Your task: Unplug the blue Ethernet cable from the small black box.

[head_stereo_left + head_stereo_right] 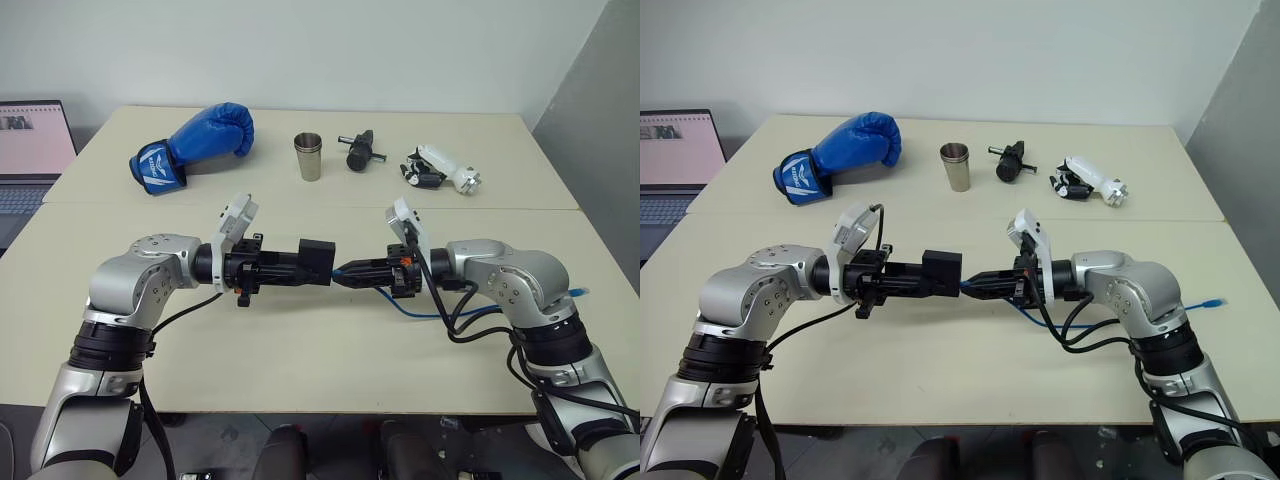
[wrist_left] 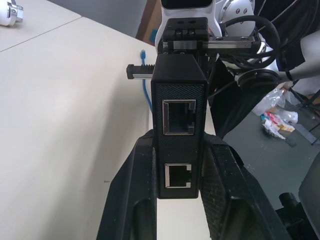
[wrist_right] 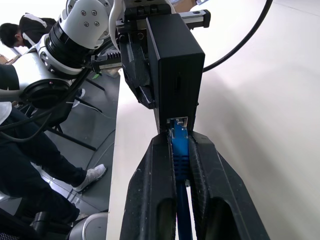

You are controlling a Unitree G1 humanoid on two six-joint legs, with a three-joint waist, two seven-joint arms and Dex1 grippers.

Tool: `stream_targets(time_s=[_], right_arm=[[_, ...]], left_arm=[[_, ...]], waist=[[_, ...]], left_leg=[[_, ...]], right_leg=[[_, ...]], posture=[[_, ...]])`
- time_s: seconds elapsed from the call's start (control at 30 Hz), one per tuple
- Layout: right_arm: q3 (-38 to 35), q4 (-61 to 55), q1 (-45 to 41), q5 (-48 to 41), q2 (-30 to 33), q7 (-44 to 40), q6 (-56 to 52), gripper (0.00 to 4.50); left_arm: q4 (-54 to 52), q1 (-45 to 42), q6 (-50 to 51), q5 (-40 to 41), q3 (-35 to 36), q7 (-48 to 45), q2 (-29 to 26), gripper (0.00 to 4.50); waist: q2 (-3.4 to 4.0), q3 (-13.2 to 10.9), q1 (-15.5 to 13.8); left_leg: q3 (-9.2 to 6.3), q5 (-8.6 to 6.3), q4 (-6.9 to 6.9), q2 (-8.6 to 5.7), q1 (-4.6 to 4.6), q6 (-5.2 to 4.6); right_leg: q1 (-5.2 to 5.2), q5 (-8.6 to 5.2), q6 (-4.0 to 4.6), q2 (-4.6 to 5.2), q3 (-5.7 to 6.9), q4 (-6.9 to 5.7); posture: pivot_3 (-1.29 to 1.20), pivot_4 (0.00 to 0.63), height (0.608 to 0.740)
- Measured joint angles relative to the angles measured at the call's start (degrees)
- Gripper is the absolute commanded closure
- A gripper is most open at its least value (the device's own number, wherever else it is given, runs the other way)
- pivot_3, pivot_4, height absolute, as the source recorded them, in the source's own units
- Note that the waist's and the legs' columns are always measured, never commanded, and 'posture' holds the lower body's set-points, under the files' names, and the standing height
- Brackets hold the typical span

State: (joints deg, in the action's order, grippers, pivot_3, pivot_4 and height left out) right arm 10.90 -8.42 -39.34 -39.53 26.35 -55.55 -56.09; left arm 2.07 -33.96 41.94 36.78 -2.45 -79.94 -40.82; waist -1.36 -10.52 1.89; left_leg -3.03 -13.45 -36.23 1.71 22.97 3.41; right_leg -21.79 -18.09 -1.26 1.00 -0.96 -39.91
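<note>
Right wrist view: the right claw (image 3: 181,165) pinches the blue Ethernet cable (image 3: 180,150) just behind its plug, which sits in a port of the small black box (image 3: 175,65), placed to draw it straight out. The left claw (image 1: 290,270) clamps the box from the far side, bracing it in mid-air above the counter (image 1: 300,340) so a pull should meet resistance. The cord's slack trails over the counter near the right arm.
</note>
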Motion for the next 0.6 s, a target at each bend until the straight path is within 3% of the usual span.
stream_targets(time_s=[0.6], right_arm=[[-2.38,3.52,2.42,2.29,5.55,-0.08,2.37,4.44]], left_arm=[[3.93,0.73,-3.63,-1.96,2.63,-0.14,-3.98,3.71]], waist=[[-0.01,-0.03,0.01]], left_leg=[[0.04,0.00,0.05,0.00,0.00,0.00]], right_leg=[[-0.02,0.00,0.00,0.00,-0.03,0.03]], posture=[[0.00,0.150,0.740]])
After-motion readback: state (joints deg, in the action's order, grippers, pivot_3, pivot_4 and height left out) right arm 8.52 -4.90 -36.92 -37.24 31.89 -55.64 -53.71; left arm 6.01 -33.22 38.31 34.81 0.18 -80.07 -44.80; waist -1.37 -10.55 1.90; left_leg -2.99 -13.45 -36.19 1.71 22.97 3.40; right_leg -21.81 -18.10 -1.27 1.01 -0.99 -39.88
